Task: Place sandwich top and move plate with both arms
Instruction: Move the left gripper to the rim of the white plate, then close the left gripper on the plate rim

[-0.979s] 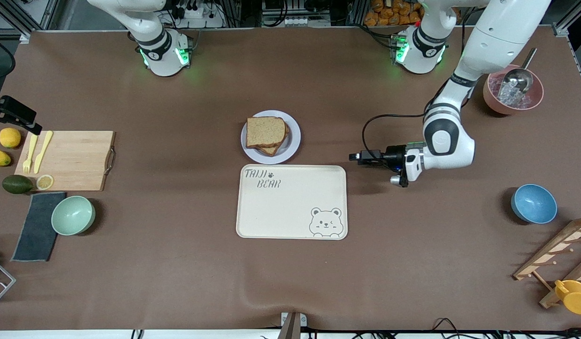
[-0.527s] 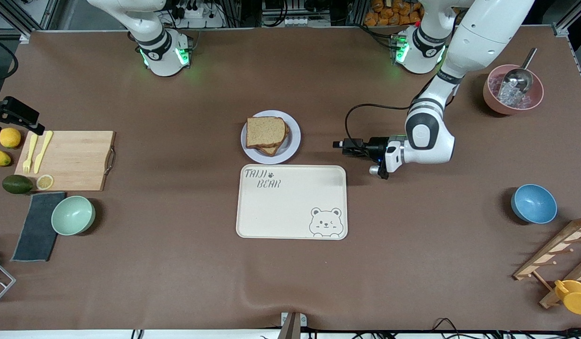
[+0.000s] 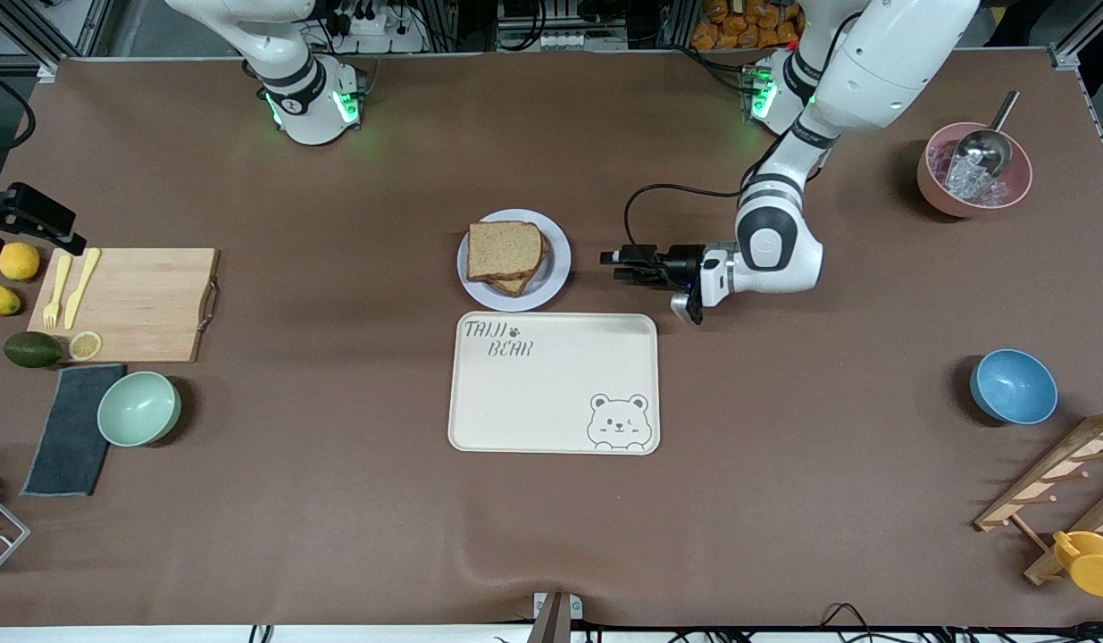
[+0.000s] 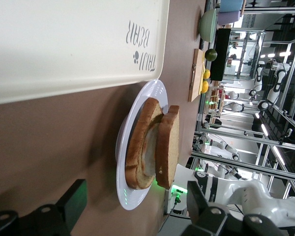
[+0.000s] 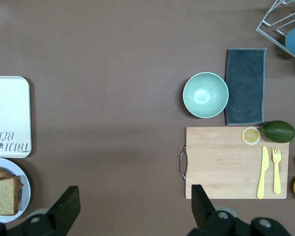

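The bread slice (image 3: 505, 249) that tops the sandwich already lies on the stack, which sits on the plate (image 3: 558, 259) in the middle of the surface. The plate is just beside the tray (image 3: 555, 384), on the side farther from the front camera.

The left pincer (image 3: 612, 263) is low over the bare surface just beside the plate, toward the left arm's end, and points sideways at the rim. Its fingers (image 4: 73, 201) stand apart with nothing between them, and in the left wrist view the plate's edge (image 4: 132, 199) lies in line with the gap.

The right pincer (image 5: 132, 209) waits high over the right arm's end of the surface, looking down on the cutting board (image 5: 226, 162) and the green bowl (image 5: 205, 95); its fingers are wide open and empty.

The plate looks stiff, smooth and probably slippery, with a thin, low rim, so a pinch there from the side seems the only purchase. One-sided lifting would likely tip it, so a second hold on the rim toward the right arm's end looks wise. The bread is soft, light and loosely stacked, with the top slice sitting askew, so any tilt or jerk could slide it off.
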You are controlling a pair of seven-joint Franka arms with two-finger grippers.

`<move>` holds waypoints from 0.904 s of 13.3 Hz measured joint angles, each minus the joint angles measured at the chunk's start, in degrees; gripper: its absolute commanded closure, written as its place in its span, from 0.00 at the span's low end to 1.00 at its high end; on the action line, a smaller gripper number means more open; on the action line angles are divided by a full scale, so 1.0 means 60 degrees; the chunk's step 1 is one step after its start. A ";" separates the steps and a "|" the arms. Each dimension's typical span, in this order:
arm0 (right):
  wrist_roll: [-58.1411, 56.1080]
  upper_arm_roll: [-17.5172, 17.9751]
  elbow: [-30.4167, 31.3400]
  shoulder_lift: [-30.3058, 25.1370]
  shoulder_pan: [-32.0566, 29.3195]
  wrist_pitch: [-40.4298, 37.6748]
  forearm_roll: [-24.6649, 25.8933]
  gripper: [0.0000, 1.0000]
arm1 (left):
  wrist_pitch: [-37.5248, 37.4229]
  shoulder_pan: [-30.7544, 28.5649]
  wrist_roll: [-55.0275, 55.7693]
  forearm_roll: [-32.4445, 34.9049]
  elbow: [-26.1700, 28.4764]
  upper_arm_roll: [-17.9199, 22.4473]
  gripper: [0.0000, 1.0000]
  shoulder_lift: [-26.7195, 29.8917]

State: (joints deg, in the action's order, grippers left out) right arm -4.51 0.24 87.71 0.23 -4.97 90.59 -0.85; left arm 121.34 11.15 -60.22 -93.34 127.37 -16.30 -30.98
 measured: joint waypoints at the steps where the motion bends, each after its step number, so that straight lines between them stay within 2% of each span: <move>1: 0.0000 0.0000 0.0000 0.0000 0.0000 -0.0002 0.0000 0.00 | 0.0050 0.0107 -0.0452 -0.0252 0.0012 0.0000 0.23 -0.0169; 5: 0.0003 0.0000 0.0000 0.0000 0.0000 -0.0044 0.0000 0.00 | 0.0124 0.0446 -0.1940 -0.1361 0.0014 -0.0002 0.33 -0.0783; 12: 0.0004 0.0009 0.0001 0.0000 0.0004 -0.0059 0.0000 0.00 | 0.0402 0.1100 -0.2267 -0.2173 -0.0111 -0.0004 0.45 -0.0840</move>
State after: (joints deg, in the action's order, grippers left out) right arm -4.49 0.30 87.71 0.23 -4.94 90.24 -0.85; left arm 123.75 17.75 -73.82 -106.37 126.70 -16.32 -36.02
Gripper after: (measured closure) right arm 0.000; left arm 0.401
